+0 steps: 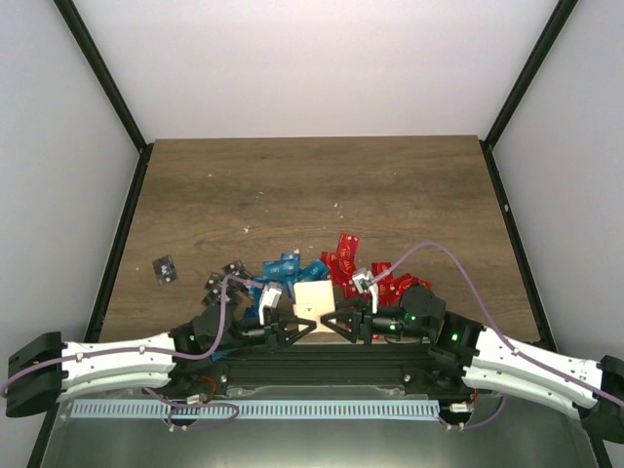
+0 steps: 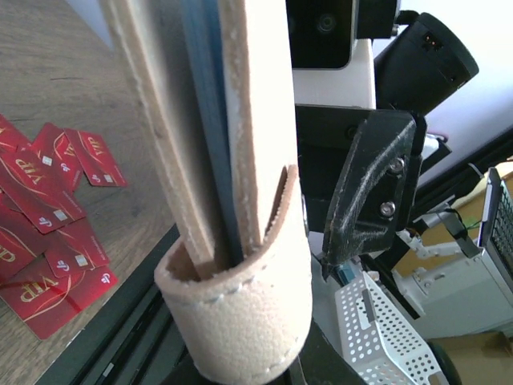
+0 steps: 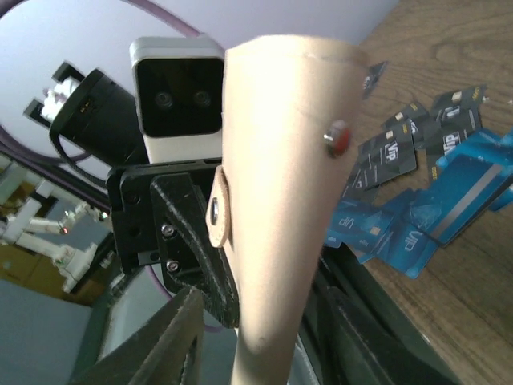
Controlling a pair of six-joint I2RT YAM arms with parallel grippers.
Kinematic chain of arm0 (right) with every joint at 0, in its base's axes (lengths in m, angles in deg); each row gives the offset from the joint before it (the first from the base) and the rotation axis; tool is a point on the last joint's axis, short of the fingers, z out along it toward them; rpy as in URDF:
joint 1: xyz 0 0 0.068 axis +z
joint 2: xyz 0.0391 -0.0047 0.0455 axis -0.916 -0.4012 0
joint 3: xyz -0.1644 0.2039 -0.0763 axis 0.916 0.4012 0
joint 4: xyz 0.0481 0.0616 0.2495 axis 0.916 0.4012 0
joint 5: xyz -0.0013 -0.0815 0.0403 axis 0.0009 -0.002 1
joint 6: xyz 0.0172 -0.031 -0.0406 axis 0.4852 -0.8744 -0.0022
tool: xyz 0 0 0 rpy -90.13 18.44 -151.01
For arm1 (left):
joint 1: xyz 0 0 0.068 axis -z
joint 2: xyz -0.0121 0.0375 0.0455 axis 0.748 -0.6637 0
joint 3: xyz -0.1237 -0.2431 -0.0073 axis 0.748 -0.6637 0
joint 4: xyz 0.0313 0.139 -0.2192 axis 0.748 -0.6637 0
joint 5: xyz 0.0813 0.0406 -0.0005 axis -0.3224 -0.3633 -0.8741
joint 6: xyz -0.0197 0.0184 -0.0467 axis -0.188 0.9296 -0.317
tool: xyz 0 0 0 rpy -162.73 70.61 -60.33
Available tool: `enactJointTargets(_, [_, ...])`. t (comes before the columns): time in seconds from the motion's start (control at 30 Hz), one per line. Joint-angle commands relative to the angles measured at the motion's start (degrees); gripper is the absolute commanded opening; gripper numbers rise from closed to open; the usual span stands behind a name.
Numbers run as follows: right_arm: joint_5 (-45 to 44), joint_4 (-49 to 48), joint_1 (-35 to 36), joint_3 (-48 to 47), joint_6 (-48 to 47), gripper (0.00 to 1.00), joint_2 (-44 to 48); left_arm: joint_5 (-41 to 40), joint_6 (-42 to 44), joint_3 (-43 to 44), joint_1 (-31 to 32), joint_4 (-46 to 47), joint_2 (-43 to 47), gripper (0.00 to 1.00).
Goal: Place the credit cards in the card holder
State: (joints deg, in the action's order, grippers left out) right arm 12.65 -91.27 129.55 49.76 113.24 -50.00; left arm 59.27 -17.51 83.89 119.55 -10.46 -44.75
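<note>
The beige card holder [image 1: 314,297] stands upright between my two grippers at the table's near edge. My left gripper [image 1: 291,328] is shut on its lower end. In the left wrist view the holder [image 2: 240,313] fills the frame, with a blue card [image 2: 206,120] slotted between its layers. My right gripper [image 1: 337,323] is open, with its fingers [image 3: 164,345] standing apart on either side of the holder [image 3: 280,160]. Red cards [image 1: 351,268], blue cards [image 1: 288,273] and black cards [image 1: 219,288] lie piled just beyond the holder.
One black card [image 1: 164,269] lies alone at the left. Black frame posts [image 1: 122,214] border the wooden table [image 1: 312,190] on both sides. A black rail and a metal tray [image 1: 292,409] run along the near edge under the arms.
</note>
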Motion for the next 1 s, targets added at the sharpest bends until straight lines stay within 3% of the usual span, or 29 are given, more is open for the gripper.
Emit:
enactJointTargets(0.0, [3.46, -4.06, 0.43, -0.91, -0.62, 0.34, -0.18, 2.04, 0.05, 0.08, 0.23, 3.72, -0.21, 0.04])
enactJointTargets(0.17, [1.36, -2.21, 0.32, -1.75, -0.50, 0.02, -1.32, 1.29, 0.27, 0.65, 0.19, 1.34, 0.20, 0.08])
enactJointTargets(0.3, [-4.93, 3.74, 0.31, -3.28, -0.38, 0.01, -1.59, -8.59, 1.27, 4.50, 0.22, -13.42, 3.55, 0.58])
enactJointTargets(0.43, [-12.27, 12.28, 0.34, -5.63, 0.51, 0.01, -2.04, -18.77, 2.50, 9.76, 0.28, -27.61, 6.83, 0.71])
enactJointTargets(0.6, [-13.67, 15.75, 0.30, -6.99, 1.70, 0.01, -4.18, -25.94, 4.74, 15.57, 1.91, -36.28, 2.48, 0.71])
enactJointTargets(0.8, [-16.49, 20.94, 0.29, -9.70, 3.63, 0.01, -8.33, -42.41, 5.03, 25.58, 9.04, -46.30, -10.42, 0.66])
enactJointTargets(0.97, [-14.99, 20.40, 0.28, -9.87, 4.00, 0.01, -8.48, -46.98, 3.96, 30.23, 11.78, -49.72, -19.01, 0.57])
